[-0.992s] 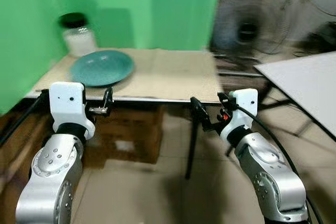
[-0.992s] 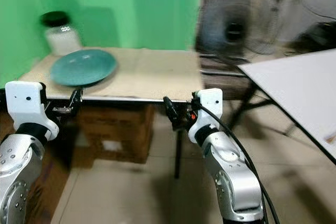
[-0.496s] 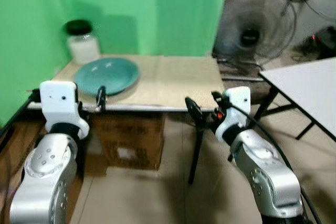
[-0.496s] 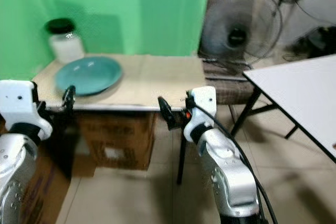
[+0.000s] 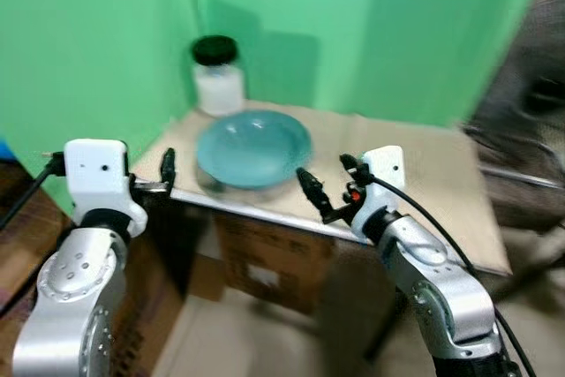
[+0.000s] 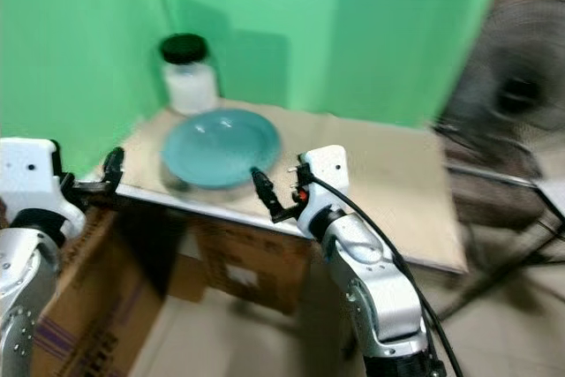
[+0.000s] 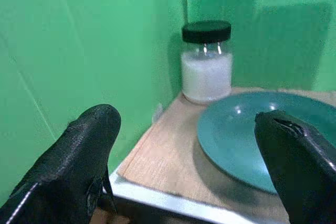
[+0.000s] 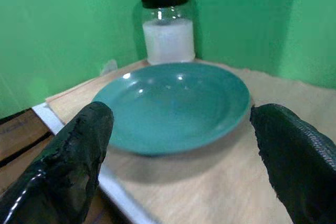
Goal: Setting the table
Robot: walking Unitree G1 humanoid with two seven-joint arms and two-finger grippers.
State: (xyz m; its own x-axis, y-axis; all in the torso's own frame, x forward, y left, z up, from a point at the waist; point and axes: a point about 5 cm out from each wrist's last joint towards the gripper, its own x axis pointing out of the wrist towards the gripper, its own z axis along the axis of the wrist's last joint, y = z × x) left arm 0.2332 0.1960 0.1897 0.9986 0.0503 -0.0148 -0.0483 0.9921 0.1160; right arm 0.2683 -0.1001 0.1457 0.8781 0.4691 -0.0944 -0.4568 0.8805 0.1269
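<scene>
Teal plate (image 5: 253, 147) sits on desk (image 5: 415, 192) near its left front corner, w/ a black-lidded jar (image 5: 217, 74) of white stuff just behind it by the green wall. Left end effector (image 5: 165, 170) hangs at desk's left edge, fingers spread wide, holding nothing. Right end effector (image 5: 311, 193) at front edge just before plate, also wide open & empty. Cardboard box (image 6: 243, 264) under desk.

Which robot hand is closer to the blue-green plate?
The right hand. It is open and sits at the table's front edge, right by the plate. The left hand, also open, waits off the table's left corner.
</scene>
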